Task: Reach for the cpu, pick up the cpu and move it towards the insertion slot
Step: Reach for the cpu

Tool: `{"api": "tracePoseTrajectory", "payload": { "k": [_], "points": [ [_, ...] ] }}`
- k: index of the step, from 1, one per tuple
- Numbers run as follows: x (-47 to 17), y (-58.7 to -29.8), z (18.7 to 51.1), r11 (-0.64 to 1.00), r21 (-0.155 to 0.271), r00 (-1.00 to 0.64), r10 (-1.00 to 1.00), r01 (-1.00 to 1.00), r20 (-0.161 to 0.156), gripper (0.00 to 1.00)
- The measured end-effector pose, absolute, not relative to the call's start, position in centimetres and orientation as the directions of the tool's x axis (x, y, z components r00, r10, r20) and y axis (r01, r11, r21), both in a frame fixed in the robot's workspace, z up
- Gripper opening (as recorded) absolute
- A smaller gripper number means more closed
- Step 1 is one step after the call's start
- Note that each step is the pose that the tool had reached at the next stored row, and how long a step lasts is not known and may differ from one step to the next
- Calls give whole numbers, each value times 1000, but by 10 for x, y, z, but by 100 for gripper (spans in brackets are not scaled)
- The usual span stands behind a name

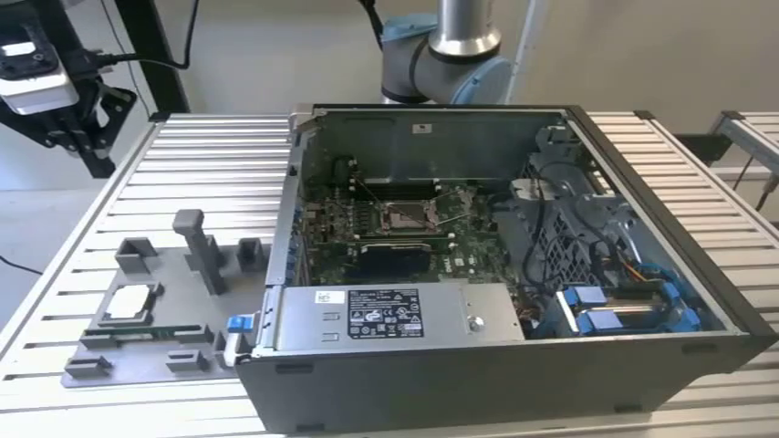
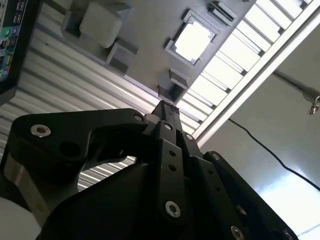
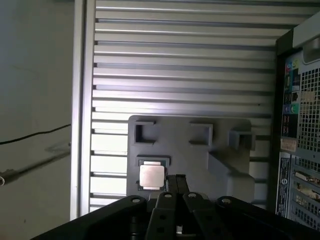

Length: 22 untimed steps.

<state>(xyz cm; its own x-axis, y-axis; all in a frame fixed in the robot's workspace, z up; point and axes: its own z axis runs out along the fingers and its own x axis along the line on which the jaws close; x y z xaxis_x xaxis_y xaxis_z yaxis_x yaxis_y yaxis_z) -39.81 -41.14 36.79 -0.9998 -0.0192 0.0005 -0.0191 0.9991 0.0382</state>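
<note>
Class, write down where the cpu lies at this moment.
The cpu lies in a square recess of the grey holder tray on the slatted table, to the exterior view's left of the open computer case.

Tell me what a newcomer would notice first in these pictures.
The open computer case dominates the table, its insertion slot gleaming on the motherboard. On the grey fixture at the exterior view's left lies the pale cpu, with the gripper poised beside it in the first wrist view.
</note>
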Motion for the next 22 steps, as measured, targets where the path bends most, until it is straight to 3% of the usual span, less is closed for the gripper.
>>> {"api": "tracePoseTrajectory", "payload": {
  "k": [11, 22],
  "points": [
    [-413, -432, 363, 999, 38, -1000, -19, -19, 0, 0],
    [-419, -433, 360, 999, 38, -1000, -21, -21, 0, 0]
  ]
}}
